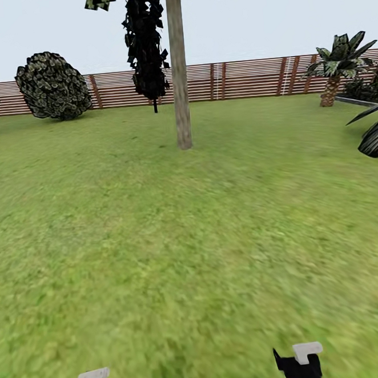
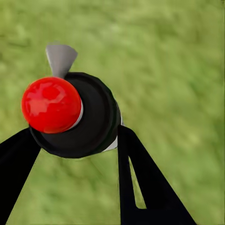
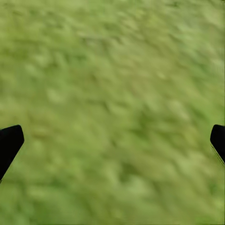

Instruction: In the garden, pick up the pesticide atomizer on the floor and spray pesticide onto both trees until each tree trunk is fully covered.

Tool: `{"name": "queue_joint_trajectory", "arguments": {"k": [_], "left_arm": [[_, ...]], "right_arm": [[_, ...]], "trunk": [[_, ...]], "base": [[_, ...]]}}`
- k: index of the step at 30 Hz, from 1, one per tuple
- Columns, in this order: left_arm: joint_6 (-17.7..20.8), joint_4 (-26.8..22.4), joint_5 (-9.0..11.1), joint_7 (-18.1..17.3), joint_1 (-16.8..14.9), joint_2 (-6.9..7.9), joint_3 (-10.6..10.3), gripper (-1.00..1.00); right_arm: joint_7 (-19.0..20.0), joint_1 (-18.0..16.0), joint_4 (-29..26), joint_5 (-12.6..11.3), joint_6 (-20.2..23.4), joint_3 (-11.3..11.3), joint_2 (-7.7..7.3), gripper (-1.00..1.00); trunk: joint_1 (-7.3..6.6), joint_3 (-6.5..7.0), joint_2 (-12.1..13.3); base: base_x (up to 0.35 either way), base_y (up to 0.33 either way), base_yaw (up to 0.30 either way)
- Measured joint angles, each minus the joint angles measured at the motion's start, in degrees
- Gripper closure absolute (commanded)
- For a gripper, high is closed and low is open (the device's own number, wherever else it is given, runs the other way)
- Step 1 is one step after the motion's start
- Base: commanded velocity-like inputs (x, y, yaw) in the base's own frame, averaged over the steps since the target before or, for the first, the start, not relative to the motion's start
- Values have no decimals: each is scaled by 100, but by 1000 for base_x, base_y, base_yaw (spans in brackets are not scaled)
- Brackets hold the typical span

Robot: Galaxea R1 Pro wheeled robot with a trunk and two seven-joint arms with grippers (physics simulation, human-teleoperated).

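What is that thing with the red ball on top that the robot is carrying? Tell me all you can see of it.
It is the pesticide atomizer, seen from above in the left wrist view: a round, dark, near-black body with a glossy red top and a grey nozzle piece jutting past it. It looks like smooth plastic. The left gripper holds it, one black finger on each side, above the grass.
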Motion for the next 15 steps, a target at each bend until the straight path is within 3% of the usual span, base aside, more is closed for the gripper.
{"name": "queue_joint_trajectory", "arguments": {"k": [15], "left_arm": [[1,7,0,-2,-1,1,-1,100]], "right_arm": [[-1,0,0,-1,0,-6,-17,-100]], "trunk": [[0,0,0]], "base": [[339,0,0]]}}
